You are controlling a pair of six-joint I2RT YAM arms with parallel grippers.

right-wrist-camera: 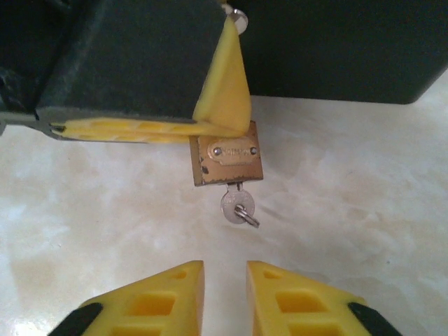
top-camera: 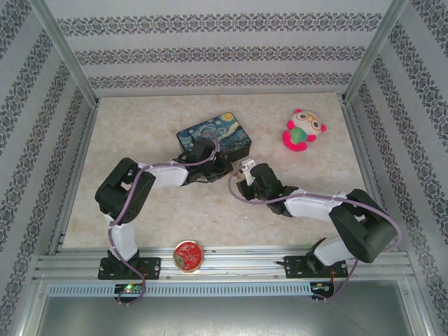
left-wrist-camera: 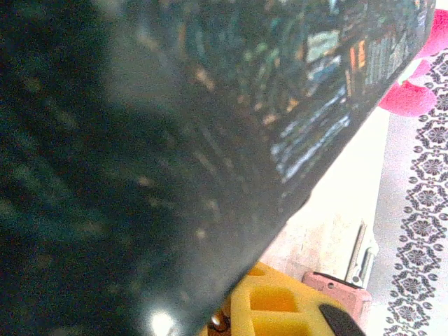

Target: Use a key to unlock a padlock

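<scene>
- Small brass-coloured padlock (right-wrist-camera: 226, 162), right wrist view: it is held by the left gripper above the beige marbled tabletop (right-wrist-camera: 364, 210), just in front of the dark box, with its plated face turned up to the camera.
- Axis: the line through lock and key runs from the box toward the right gripper. The shackle end points at the box and is hidden under yellow fingers. The keyhole end points at the right gripper.
- Small silvery metal key (right-wrist-camera: 236, 205): it is seated in the padlock's lower face. Its round bow juts toward the right gripper, tilted slightly off the lock's axis, and carries a small wire ring.
- Left gripper (right-wrist-camera: 213, 129): its 2 yellow fingers are pressed together on the top of the padlock, 1 lying flat from the left and 1 coming down from above.
- Right gripper (right-wrist-camera: 225, 294): its 2 yellow fingers stand slightly apart with nothing between them. They are near the key bow but clear of it.
- Surroundings, top view: the rectangular Starry Night printed box (top-camera: 213, 138) lies directly behind the lock. A pink-and-white plush toy (top-camera: 303, 130) sits well apart at the far right, and a round red disc (top-camera: 187, 255) rests at the near edge between the arm bases.
- Obstruction: the box closes off the far side, and the left fingers cover the shackle.
</scene>
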